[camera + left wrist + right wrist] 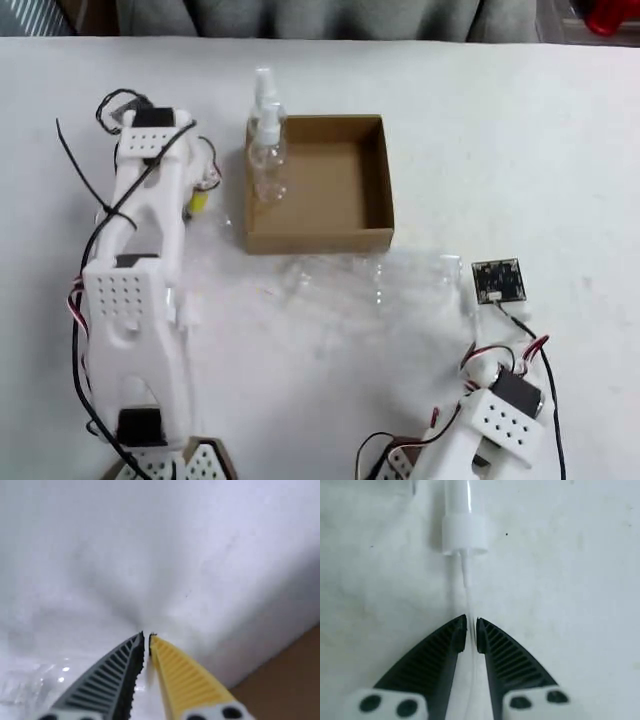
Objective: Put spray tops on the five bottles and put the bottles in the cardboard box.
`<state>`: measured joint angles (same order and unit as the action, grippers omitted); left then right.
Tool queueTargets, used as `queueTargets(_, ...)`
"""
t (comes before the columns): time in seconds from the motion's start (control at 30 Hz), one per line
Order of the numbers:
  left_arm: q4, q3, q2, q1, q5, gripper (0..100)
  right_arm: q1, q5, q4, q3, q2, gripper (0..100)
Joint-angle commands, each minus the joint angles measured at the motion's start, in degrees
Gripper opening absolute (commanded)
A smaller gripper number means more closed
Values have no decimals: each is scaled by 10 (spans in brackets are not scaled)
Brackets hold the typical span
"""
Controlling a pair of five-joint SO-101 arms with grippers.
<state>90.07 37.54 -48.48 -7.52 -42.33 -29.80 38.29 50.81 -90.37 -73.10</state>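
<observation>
right jaws clamped on spray top point(465, 530) tube — likely for carrying | left jaws together, empty — parked left of cardboard box point(320, 240)

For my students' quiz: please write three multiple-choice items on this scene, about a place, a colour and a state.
1. Where do the two capped bottles stand?
A) at the cardboard box's left side
B) by the right arm's base
C) at the table's right edge
2. The left gripper's fingers are:
A) both black
B) grey and yellow
C) both white
3. The left gripper is:
A) wide open
B) shut on a bottle
C) shut, empty
Key: 1A, they rise at the box's left wall; 2B, one finger of each colour; 3C, the tips meet on nothing.
</observation>
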Motion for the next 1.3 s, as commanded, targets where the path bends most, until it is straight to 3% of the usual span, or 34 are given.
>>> queueTargets(0.0, 43, 41, 17, -3, 11, 21, 7, 6, -7, 5, -4, 15)
queueTargets(0.2, 127, 171, 20, -24, 16, 20, 6, 6, -7, 4, -4, 15)
queueTargets(0.33, 126, 149, 73, -35, 29, 20, 6, 6, -7, 4, -4, 15)
queueTargets(0.43, 125, 64, 151, -29, 60, 20, 6, 6, -7, 4, -4, 15)
queueTargets(0.73, 105, -222, 362, -43, 63, 21, 6, 6, -7, 4, -4, 15)
queueTargets(0.9, 26, -392, 438, -65, 148, 21, 6, 6, -7, 4, -4, 15)
queueTargets(1.27, -159, -707, 596, -109, 212, 21, 6, 7, -7, 4, -4, 15)
